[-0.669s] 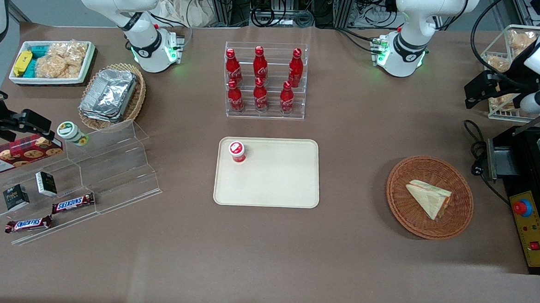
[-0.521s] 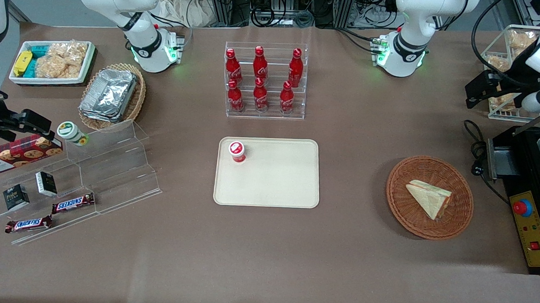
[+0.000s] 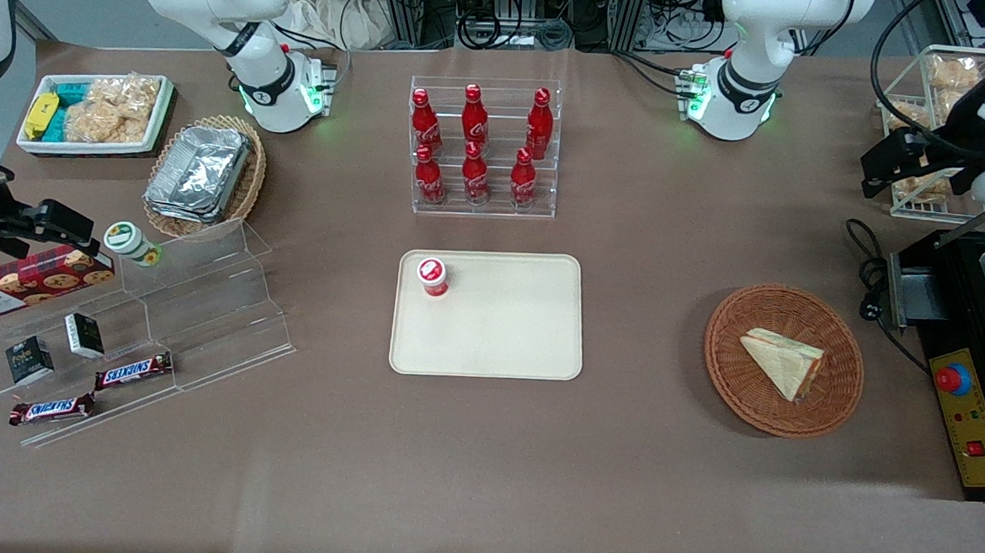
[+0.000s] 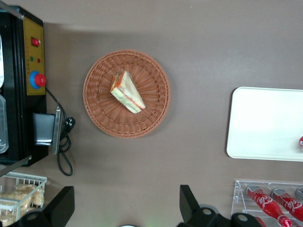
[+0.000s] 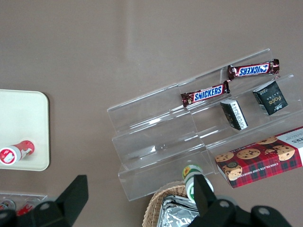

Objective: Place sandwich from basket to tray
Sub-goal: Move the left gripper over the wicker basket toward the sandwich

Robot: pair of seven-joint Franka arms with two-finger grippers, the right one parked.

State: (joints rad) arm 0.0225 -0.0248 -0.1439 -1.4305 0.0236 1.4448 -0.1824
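The brown surface (image 3: 635,452) carries all items. The tray (image 3: 506,345), beige and rectangular, lies near the middle of the surface, nearer the front camera than the rack of red bottles (image 3: 476,145); one small red-capped cup (image 3: 433,277) stands in one corner of it, and the remainder is bare. The basket (image 3: 728,369), round and orange-brown, sits toward the working arm's end, well apart from the tray, beside a black appliance (image 3: 970,419) with a red button. The sandwich (image 3: 783,362) lies flat in the basket, roughly central, its orange and green filling showing along the cut edge in the left wrist view (image 4: 127,92). The gripper (image 3: 886,166) hangs high over the working arm's end of the surface, farther from the front camera than the basket and well apart from the sandwich; in the left wrist view (image 4: 125,208) its two fingers (image 4: 64,205) stand wide apart with nothing between them. Assessment: the task is at the approach step, with no grasp made. The next move calls for bringing the gripper over the basket, descending, and aligning the fingers across the wedge's narrow thickness, closing gently since the bread is likely soft
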